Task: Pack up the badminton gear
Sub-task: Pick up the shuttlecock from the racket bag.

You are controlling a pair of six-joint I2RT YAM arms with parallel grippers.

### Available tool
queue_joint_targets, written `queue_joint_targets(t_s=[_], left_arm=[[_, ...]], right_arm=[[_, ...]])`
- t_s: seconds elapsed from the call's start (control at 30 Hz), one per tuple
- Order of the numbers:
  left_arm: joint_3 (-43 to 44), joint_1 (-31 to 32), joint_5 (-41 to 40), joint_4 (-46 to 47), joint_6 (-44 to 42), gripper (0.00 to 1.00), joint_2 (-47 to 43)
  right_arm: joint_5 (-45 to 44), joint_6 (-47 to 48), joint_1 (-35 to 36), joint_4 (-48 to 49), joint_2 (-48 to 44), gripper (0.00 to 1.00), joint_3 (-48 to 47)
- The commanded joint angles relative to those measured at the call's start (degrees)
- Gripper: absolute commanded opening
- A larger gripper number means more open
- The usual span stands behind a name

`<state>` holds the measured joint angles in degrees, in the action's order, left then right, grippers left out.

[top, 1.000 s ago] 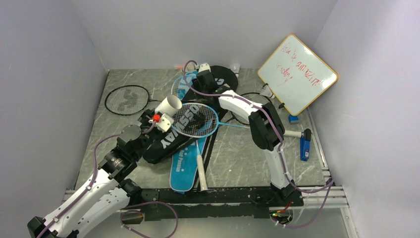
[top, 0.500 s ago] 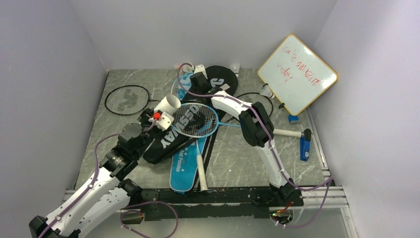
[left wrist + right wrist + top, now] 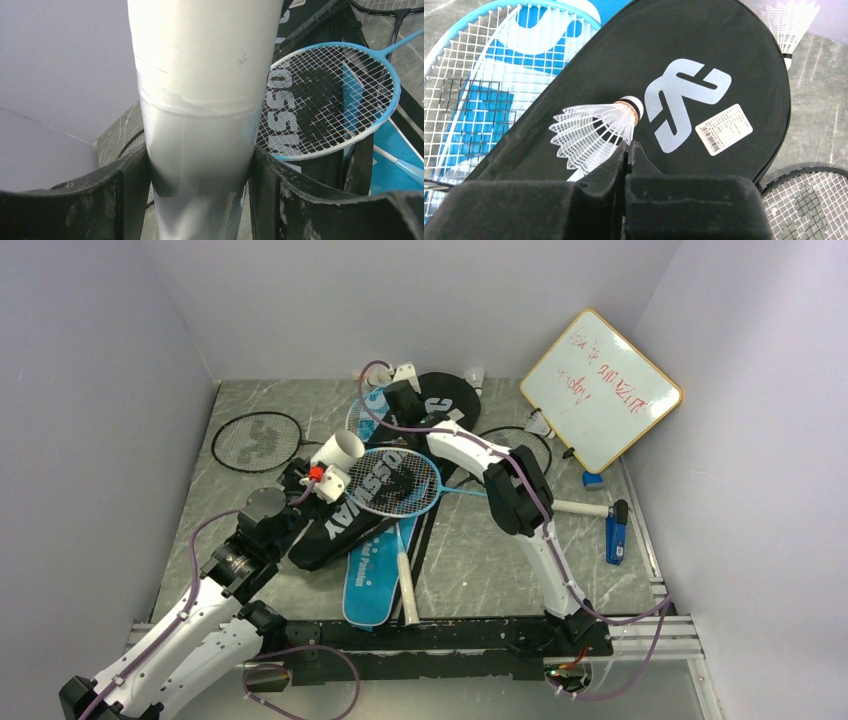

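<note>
In the right wrist view my right gripper (image 3: 628, 145) is shut, its tips pinching the skirt edge of a white shuttlecock (image 3: 594, 130) that lies on the black bag (image 3: 704, 55). From above, that gripper (image 3: 398, 395) sits at the far middle and hides the shuttlecock. My left gripper (image 3: 200, 165) is shut on the long white tube (image 3: 200, 90), which it holds tilted above the black bag (image 3: 340, 525). A light-blue racket (image 3: 400, 480) lies across the bags, the blue bag (image 3: 370, 585) lowest. Black rackets lie at the far left (image 3: 256, 441) and right (image 3: 515, 440).
The orange-rimmed whiteboard (image 3: 600, 390) leans against the right wall. Loose shuttlecocks sit near it (image 3: 541, 425) and by the back wall (image 3: 477, 375). A blue and black object (image 3: 615, 535) lies at the right edge. A second light-blue racket (image 3: 454, 75) rests left of the black bag.
My right gripper has shifted a little toward the back over the black bag and closed its jaws at the shuttlecock. The left arm and the tube have not moved.
</note>
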<state>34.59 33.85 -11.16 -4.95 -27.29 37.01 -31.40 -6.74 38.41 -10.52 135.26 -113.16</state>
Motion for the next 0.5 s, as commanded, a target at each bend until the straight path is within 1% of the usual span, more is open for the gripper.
queue_joint_targets(t_s=[0.0, 0.07, 0.23, 0.33, 0.47], left_arm=[[0.3, -0.4, 1.3, 3.5, -0.6, 0.55, -0.3], [0.4, -0.4, 1.7, 3.5, -0.6, 0.55, -0.1], [0.2, -0.5, 4.6, 3.7, -1.0, 0.55, 0.0], [-0.3, -0.5, 7.1, 4.5, -0.5, 0.55, 0.2], [-0.7, -0.5, 12.2, 6.8, -1.0, 0.54, 0.9]], right_arm=[[1.5, -1.7, 0.1, 2.0, -8.6, 0.0, 2.4], [2.4, -3.0, -0.2, 0.8, -11.7, 0.0, 3.5], [9.9, -8.7, -1.9, -6.0, -19.1, 0.0, 4.8], [18.3, -13.0, -3.9, -8.3, -26.0, 0.0, 9.0], [36.8, -19.2, -7.3, -7.2, -36.1, 0.0, 18.7]])
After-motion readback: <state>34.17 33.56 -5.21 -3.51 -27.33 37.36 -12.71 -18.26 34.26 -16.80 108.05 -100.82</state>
